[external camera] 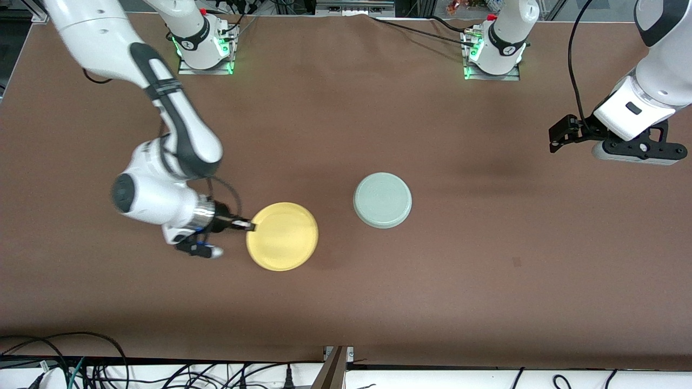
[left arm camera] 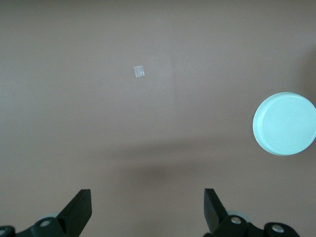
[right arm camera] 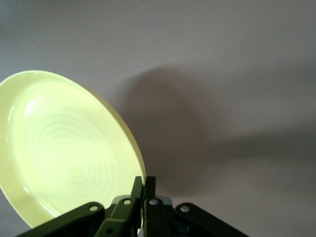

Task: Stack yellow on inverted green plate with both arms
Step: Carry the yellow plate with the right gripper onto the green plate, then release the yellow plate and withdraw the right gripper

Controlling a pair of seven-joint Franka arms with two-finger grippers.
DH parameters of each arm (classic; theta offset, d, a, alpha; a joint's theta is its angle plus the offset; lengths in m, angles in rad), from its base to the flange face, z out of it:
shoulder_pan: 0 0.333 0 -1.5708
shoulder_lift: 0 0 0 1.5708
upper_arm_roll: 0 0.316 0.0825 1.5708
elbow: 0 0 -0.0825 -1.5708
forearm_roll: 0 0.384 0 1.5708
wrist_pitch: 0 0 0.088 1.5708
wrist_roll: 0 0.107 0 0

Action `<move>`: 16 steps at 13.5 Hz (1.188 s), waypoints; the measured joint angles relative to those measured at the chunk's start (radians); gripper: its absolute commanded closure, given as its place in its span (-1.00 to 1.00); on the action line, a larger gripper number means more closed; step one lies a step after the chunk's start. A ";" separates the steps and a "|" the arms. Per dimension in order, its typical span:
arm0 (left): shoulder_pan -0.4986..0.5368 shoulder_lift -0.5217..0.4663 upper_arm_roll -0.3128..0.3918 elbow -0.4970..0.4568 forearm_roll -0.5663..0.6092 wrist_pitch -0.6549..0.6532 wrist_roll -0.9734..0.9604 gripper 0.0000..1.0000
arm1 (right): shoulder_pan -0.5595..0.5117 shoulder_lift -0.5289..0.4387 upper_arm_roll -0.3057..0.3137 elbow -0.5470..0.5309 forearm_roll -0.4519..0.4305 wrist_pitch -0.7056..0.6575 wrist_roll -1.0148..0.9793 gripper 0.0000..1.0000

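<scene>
Right pincer (external camera: 250, 225) clamped on rim of yellow plate (external camera: 282, 236), lifted above brown bench (external camera: 346, 302) toward right arm's end. Green plate (external camera: 382, 200) rested upside down mid-bench, apart from yellow. Left pincer (external camera: 557, 139) hung released, waiting over left arm's end.

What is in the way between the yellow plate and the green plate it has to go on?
Nothing visible. The right tool is shut on the rim of the yellow plate, and only bare brown table lies between it and the upside-down green plate. The left tool waits open over the left arm's end of the table.
</scene>
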 measured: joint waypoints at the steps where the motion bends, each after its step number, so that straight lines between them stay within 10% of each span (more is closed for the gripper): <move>1: 0.000 0.000 0.000 0.002 0.000 0.000 0.000 -1.00 | 0.061 0.012 0.001 0.000 0.000 0.044 0.083 1.00; 8: 0.000 0.000 -0.001 0.013 0.001 -0.005 0.002 -1.00 | 0.330 0.109 -0.014 0.035 0.000 0.213 0.393 1.00; 16: 0.000 0.001 -0.001 0.013 0.001 -0.009 0.003 -1.00 | 0.405 0.144 -0.040 0.039 -0.013 0.232 0.400 1.00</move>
